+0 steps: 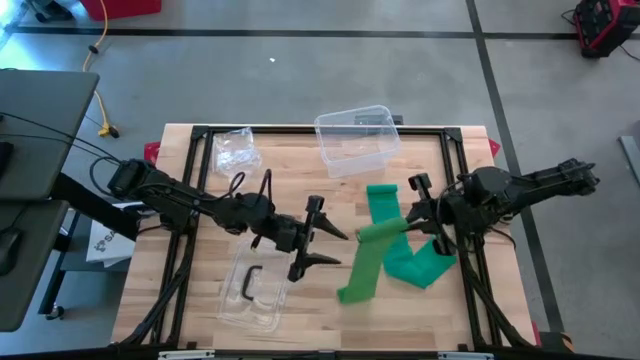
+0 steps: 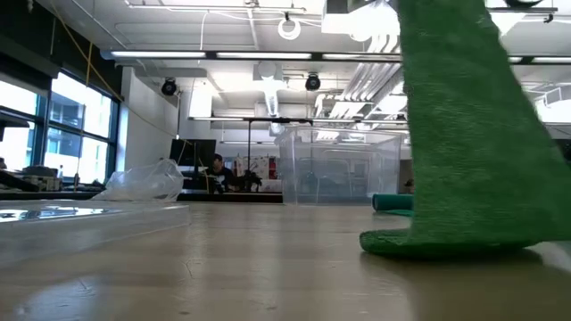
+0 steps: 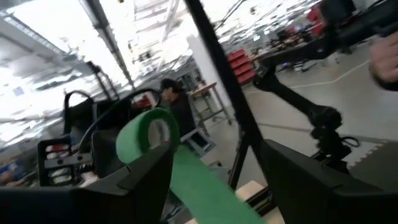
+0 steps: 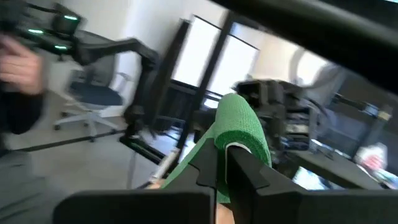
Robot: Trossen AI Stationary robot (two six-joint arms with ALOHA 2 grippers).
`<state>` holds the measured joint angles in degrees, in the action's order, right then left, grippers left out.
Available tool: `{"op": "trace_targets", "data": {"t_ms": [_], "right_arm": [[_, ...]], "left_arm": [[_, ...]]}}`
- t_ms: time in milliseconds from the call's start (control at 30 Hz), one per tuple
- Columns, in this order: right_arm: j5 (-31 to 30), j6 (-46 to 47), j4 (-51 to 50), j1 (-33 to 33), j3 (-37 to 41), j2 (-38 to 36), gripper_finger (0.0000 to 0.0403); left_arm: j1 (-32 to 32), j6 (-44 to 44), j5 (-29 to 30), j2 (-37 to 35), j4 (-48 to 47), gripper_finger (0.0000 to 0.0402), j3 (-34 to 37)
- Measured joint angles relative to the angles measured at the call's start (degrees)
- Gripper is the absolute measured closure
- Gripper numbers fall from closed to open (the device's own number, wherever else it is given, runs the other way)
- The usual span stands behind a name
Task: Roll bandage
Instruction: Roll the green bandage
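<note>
Green bandage hangs with its rolled end pinched in the right gripper, its tail trailing toward seven o'clock. Left gripper, fingers spread wide, waits at its nine o'clock, just apart.

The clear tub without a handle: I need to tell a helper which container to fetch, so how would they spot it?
Start at the wooden table and go to its far edge, near the middle. There stands the clear tub, deep-walled and upright. Unlike the flat clear lid with a black handle at the near edge and the crumpled plastic bag beside it, it is a rigid box.
</note>
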<state>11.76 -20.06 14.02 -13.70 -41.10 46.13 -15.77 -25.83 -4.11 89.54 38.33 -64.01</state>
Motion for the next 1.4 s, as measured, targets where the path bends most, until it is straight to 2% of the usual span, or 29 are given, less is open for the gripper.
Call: {"op": "trace_targets", "data": {"t_ms": [67,233,433,533,767,867,1100,1400], "right_arm": [[-2.74,0.05,0.00,0.27,0.00,0.00,0.0397],[-5.29,0.07,-0.43,1.02,0.00,0.00,0.0396],[-5.52,1.14,-1.70,1.85,0.00,0.55,0.0396],[-5.53,1.06,-1.75,1.84,0.00,0.74,0.0396],[-7.25,1.13,-2.00,1.84,0.00,0.72,0.0396],[-10.78,1.14,-1.99,1.80,0.00,0.74,0.0396],[-14.72,2.21,-1.63,1.77,0.00,3.14,0.0396],[-16.29,2.27,-2.24,1.75,-0.03,6.01,0.0396]], "left_arm": [[0.00,0.11,1.01,0.00,0.00,0.0163,0.00],[1.24,2.95,3.73,0.00,-1.02,0.0163,0.00],[3.93,9.01,6.11,-0.06,-0.63,0.0163,0.00],[4.15,9.23,6.36,-0.11,-0.59,0.0163,0.00],[4.07,10.41,12.28,-0.11,-0.70,0.0163,0.00],[4.30,11.27,12.90,-0.11,-0.94,0.0163,0.00],[6.06,15.30,14.43,-0.22,-2.84,0.0163,0.00],[8.50,23.52,13.70,-0.31,-8.72,0.0163,0.00]]}}
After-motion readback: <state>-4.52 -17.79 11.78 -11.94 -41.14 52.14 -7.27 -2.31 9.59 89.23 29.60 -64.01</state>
